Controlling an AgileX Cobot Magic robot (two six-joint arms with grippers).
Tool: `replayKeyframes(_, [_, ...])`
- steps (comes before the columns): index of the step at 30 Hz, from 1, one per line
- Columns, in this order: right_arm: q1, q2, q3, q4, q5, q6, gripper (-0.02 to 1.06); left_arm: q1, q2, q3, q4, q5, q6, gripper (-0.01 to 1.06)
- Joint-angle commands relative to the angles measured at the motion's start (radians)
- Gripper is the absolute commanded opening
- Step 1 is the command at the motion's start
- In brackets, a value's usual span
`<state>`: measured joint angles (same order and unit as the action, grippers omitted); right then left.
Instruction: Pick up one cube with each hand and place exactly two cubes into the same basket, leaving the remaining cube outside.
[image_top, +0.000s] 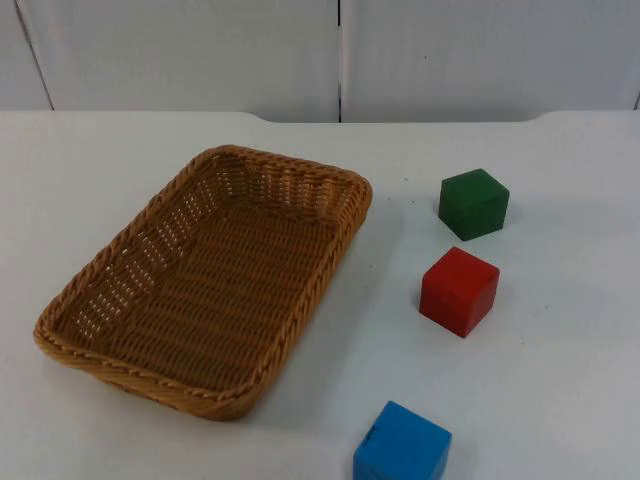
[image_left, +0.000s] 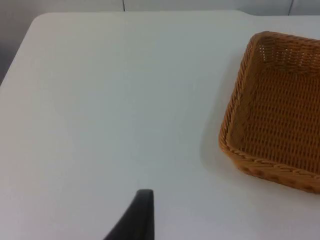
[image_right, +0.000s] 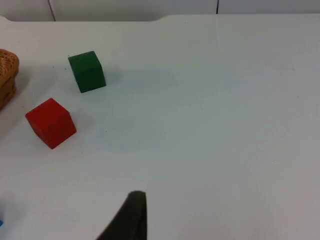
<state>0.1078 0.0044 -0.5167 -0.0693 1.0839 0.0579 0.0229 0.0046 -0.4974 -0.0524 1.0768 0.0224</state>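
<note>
Cubes all sit on the white table (image_top: 560, 400), none in the basket (image_top: 130, 355). Green cube (image_top: 474, 203) is farthest back, toward the grey partition wall (image_top: 480, 55). Red cube (image_top: 459, 290) is just in front of it, near but not touching. Blue cube (image_top: 402, 446) is nearest the camera, cut off by the frame edge, apart from the red one and a bit closer to the basket side.

Basket is a rectangular wicker tray, tan, lying at an angle on the table left of the cubes, with nothing inside. Its right rim is near the red and green cubes with a gap of bare table between — no contact.

Left wrist view: one end of the basket with its woven wall and floor, standing on the table. One black fingertip (image_left: 135, 217) of the left tool stands over bare table, well apart from the basket. Can't tell whether the left tool is wide or narrow.

Right wrist view: green and red cubes on the table, a sliver of basket rim beside them, a speck of blue at the frame edge. One black fingertip (image_right: 127, 217) of the right tool is over bare table, well clear of both cubes — opening state can't be told either.
</note>
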Motion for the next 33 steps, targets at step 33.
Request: replayKeyframes(33, [-0.008,0.287,-0.119,0.002,-0.196,-0.032,1.05,0.002,0.163,-0.057,-0.102,-0.129,-0.013,1.02])
